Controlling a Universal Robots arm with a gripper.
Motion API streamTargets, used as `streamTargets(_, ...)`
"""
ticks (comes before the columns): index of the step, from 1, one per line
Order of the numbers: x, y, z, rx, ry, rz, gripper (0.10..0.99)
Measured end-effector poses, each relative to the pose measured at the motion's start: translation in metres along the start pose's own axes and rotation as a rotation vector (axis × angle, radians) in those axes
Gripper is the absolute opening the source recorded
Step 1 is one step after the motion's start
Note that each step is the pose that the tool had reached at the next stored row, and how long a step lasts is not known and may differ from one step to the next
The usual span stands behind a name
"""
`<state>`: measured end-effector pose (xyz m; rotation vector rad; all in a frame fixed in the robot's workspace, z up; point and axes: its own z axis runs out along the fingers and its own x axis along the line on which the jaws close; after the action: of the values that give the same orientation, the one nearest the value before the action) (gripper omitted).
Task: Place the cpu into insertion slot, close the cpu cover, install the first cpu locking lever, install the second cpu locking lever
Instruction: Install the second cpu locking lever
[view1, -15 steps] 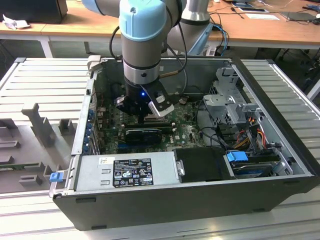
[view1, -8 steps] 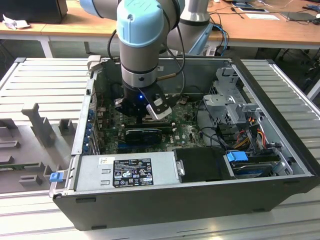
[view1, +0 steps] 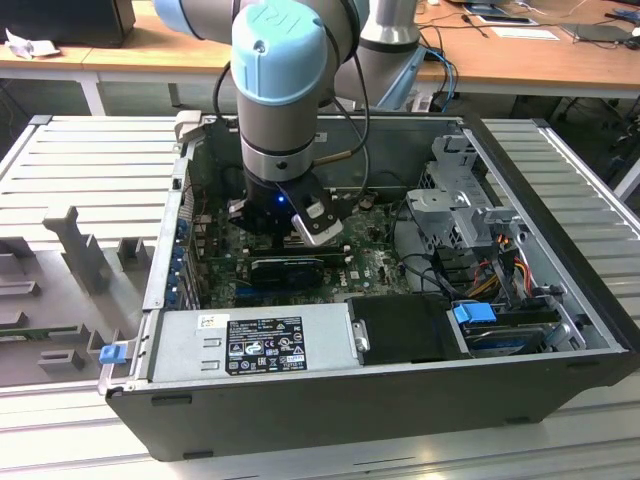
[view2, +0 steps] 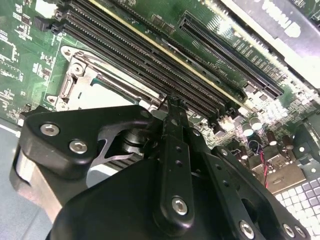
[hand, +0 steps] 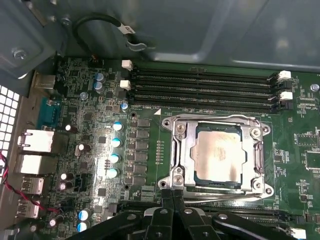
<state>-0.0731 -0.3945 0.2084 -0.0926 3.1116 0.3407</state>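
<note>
An open computer case (view1: 330, 390) is seen lying on its side in the exterior view, with the arm (view1: 280, 90) reaching down into it over the green board (view1: 370, 265). In the first wrist view the socket (hand: 217, 152) is seen on the board just below the long memory slots (hand: 205, 90), the chip (hand: 219, 154) is seated in it with its pale face showing, and the cover frame (hand: 184, 150) is laid down around the chip. The gripper (hand: 172, 197) is found at the socket edge beside the lower memory slots, its fingers (hand: 166, 200) brought together, nothing visibly held. In the second wrist view the socket corner (view2: 80, 82) is seen past the gripper body.
</note>
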Motion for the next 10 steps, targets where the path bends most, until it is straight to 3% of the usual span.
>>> streamTargets(4,0.0001,-0.0008,0.0007,-0.009,-0.0005,0.0,0.106)
streamTargets(10,0.0002,-0.0024,0.0053,-0.035,-0.0021,0.0,0.106)
